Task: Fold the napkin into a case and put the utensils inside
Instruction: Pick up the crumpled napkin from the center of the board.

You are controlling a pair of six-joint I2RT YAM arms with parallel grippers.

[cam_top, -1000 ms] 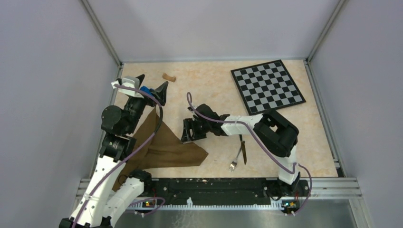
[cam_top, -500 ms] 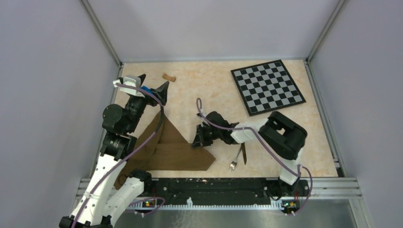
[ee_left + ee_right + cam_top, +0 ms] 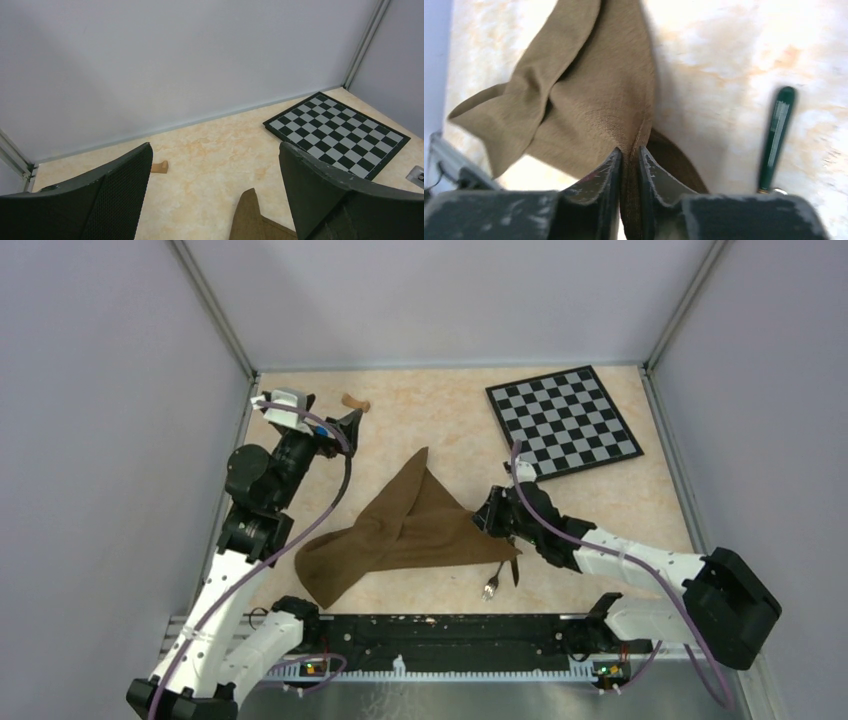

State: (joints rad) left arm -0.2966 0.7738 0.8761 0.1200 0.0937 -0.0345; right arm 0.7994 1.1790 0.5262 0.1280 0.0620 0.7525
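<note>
While right fingers pinch napkin, left fingers spread, fork nearby

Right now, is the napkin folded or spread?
Neither. The napkin lies bunched in loose creases, one edge pinched in the shut right gripper. It is not a flat strip.

1. From overhead, light falls bright and even across the table, with no hard glare, and the picture is sharp to its corners.
2. Shadows are soft. Only a faint dark edge hugs the napkin.
3. In the left wrist view the near black fingers look slightly soft, while the checkerboard is crisp. The wall shades from pale to grayer.
4. The right wrist view is smeared and washed out. The knife carries a pale streak of glare, and the cloth reads lighter there.
</note>
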